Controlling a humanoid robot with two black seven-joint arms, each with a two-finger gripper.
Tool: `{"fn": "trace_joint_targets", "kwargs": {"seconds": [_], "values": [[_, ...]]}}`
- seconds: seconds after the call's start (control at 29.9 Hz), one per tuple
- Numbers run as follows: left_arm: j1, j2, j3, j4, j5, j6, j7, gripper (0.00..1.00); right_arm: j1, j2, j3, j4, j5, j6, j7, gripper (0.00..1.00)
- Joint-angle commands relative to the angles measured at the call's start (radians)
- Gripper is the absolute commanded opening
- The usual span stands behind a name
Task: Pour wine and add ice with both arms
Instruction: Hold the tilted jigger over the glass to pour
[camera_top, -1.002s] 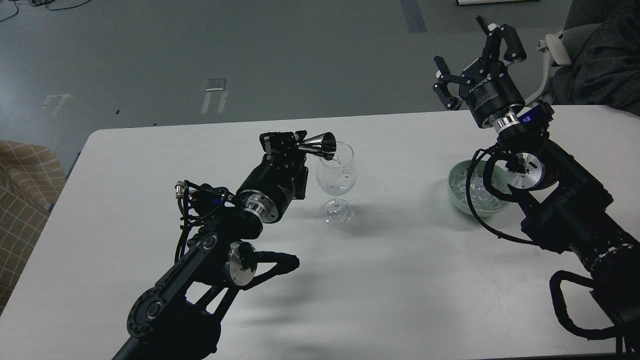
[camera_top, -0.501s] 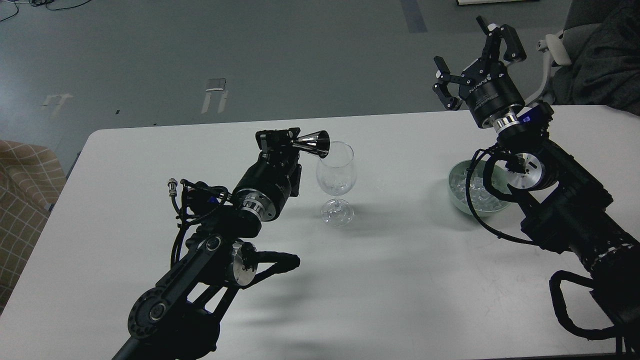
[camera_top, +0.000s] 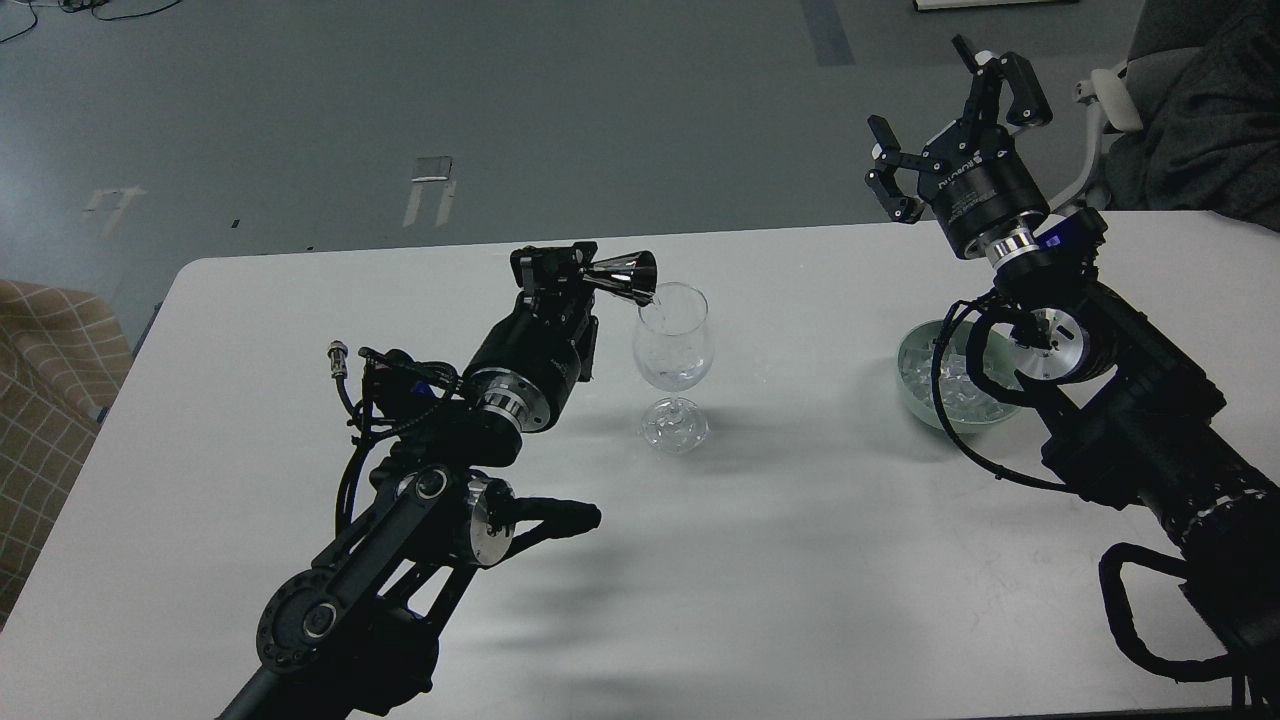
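Observation:
A clear stemmed glass (camera_top: 673, 350) stands upright mid-table. My left gripper (camera_top: 570, 270) is shut on a small shiny metal measuring cup (camera_top: 627, 275), tipped on its side with its mouth at the glass's left rim. A little clear wine (camera_top: 676, 377) glints in the bowl of the glass, barely visible. My right gripper (camera_top: 950, 110) is open and empty, raised above the table's far right edge. A pale green bowl (camera_top: 908, 358) of clear ice cubes (camera_top: 950, 385) sits on the right, partly hidden behind my right arm's wrist.
The white table (camera_top: 800, 560) reaches to all sides of the glass. A dark chair with clothing (camera_top: 1190, 120) stands beyond the far right corner. A checked seat (camera_top: 45, 400) is at the left edge. Grey floor lies behind.
My left gripper has drawn the metal cup slightly back to the left and up, still at the glass's left rim. The right arm has barely moved.

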Motion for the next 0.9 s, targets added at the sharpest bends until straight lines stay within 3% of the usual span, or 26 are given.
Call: {"fn": "trace_joint_targets", "kwargs": {"seconds": [0.0, 0.17, 0.87], "values": [[-0.016, 0.000, 0.001, -0.003, 0.017, 0.000, 0.004, 0.00, 0.000, 0.000, 0.000, 0.000, 0.000, 0.000, 0.000, 1.00], [-0.017, 0.000, 0.001, -0.014, 0.046, 0.000, 0.044, 0.00, -0.002, 0.000, -0.002, 0.000, 0.000, 0.000, 0.000, 1.00], [-0.034, 0.051, 0.058, -0.052, 0.209, -0.001, 0.050, 0.00, -0.005, -0.002, 0.000, 0.000, 0.000, 0.000, 0.000, 1.00]]}}
